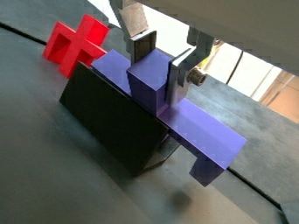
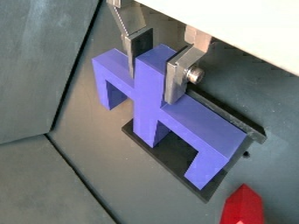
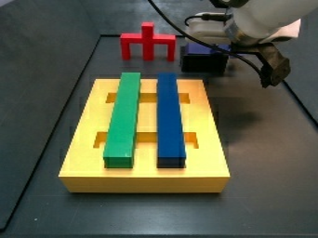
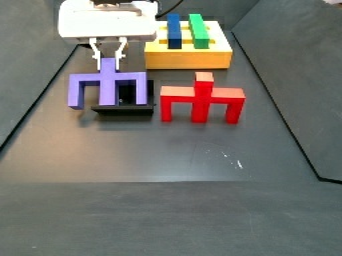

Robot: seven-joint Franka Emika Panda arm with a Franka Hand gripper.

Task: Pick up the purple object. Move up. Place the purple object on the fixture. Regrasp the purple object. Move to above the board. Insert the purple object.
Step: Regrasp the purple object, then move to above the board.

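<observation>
The purple object (image 4: pixel 107 88) is a flat bar with a central stem and two legs. It rests on the dark fixture (image 4: pixel 127 110), with its legs pointing down in front of the fixture's upright wall in both wrist views (image 1: pixel 193 131) (image 2: pixel 146 105). My gripper (image 4: pixel 107 62) is tilted above it. The two silver fingers straddle the central stem and press on its sides in both wrist views (image 1: pixel 162 74) (image 2: pixel 158 74). The fixture also shows under the piece in both wrist views (image 1: pixel 111 122) (image 2: pixel 176 157). In a side view the purple object (image 3: pixel 205 63) is mostly hidden by the arm.
A red piece (image 4: pixel 203 103) of similar shape stands just beside the fixture, also seen in other views (image 1: pixel 76 44) (image 2: pixel 246 206) (image 3: pixel 147 42). The yellow board (image 3: pixel 143 172) holds a green bar (image 3: pixel 125 116) and a blue bar (image 3: pixel 170 116). It lies behind the gripper in a side view (image 4: pixel 187 58).
</observation>
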